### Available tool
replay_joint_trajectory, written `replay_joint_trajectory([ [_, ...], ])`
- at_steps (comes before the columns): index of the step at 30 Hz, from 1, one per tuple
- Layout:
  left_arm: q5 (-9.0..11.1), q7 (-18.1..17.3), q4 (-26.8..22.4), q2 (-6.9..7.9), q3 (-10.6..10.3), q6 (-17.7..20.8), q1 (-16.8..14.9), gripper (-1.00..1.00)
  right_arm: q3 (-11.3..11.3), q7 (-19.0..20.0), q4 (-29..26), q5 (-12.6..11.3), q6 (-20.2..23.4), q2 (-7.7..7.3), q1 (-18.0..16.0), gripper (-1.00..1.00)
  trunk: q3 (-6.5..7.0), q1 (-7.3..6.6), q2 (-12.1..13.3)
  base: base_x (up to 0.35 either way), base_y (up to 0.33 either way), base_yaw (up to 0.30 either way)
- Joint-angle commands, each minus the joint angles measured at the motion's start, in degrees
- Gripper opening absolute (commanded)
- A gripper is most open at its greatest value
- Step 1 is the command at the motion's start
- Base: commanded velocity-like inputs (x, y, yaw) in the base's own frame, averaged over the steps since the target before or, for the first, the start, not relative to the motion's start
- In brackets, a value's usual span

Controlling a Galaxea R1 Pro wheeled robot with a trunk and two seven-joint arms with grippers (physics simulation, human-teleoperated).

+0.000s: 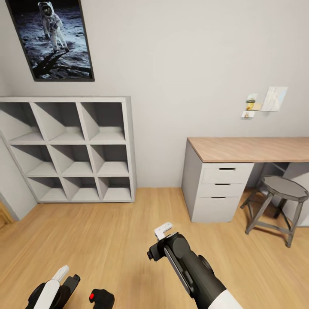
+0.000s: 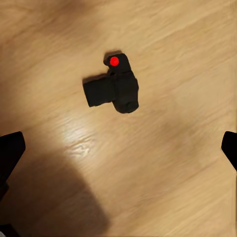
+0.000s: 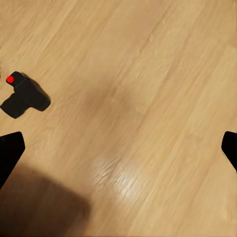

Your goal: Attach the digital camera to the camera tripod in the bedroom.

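The digital camera (image 1: pixel 101 298), small and black with a red button, lies on the light wood floor at the near edge of the head view. My left gripper (image 1: pixel 66 277) hangs just left of it and is open. In the left wrist view the camera (image 2: pixel 114 89) lies ahead of the spread fingers (image 2: pixel 10 153), apart from them, with bare floor between them. My right gripper (image 1: pixel 158 242) hovers over the floor to the camera's right, open and empty. The right wrist view has the camera (image 3: pixel 24 96) off to one side. The camera tripod is out of view.
A white cube shelf (image 1: pixel 73 150) stands against the far wall on the left, under an astronaut poster (image 1: pixel 53 38). A wood-topped desk (image 1: pixel 249 148) with white drawers (image 1: pixel 221 189) and a grey stool (image 1: pixel 279 201) stand at the right.
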Motion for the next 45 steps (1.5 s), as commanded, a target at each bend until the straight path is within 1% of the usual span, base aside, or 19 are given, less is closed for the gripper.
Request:
replay_joint_trajectory([
  [1,0.5,0.41,-0.09,0.0,0.04,0.14,-0.04,1.0,-0.01,0.44,-0.06,0.4,0.25,0.0,-0.04,1.0,-0.1,0.03,-0.03,0.32,-0.045,0.272],
  [14,0.5,0.4,-0.09,0.01,0.04,0.1,0.03,1.0,0.0,0.4,-0.06,0.4,0.31,0.0,-0.04,1.0,-0.68,0.03,-0.03,0.312,-0.013,0.271],
  [24,0.53,0.35,-0.09,0.01,0.07,0.14,0.02,1.0,0.07,0.42,-0.06,0.42,0.32,0.0,-0.04,1.0,-1.13,0.03,-0.03,0.071,-0.04,0.271],
  [32,0.53,0.74,-0.09,0.01,0.04,0.07,0.02,1.0,1.24,0.44,-0.06,0.42,0.29,0.0,-0.04,1.0,-1.46,0.03,-0.03,0.007,-0.276,0.271],
  [45,0.52,0.86,-0.09,-0.01,0.04,0.05,0.05,1.0,1.56,0.57,-0.06,0.49,0.03,0.0,-0.04,1.0,-1.97,0.03,-0.03,0.002,-0.336,0.271],
])
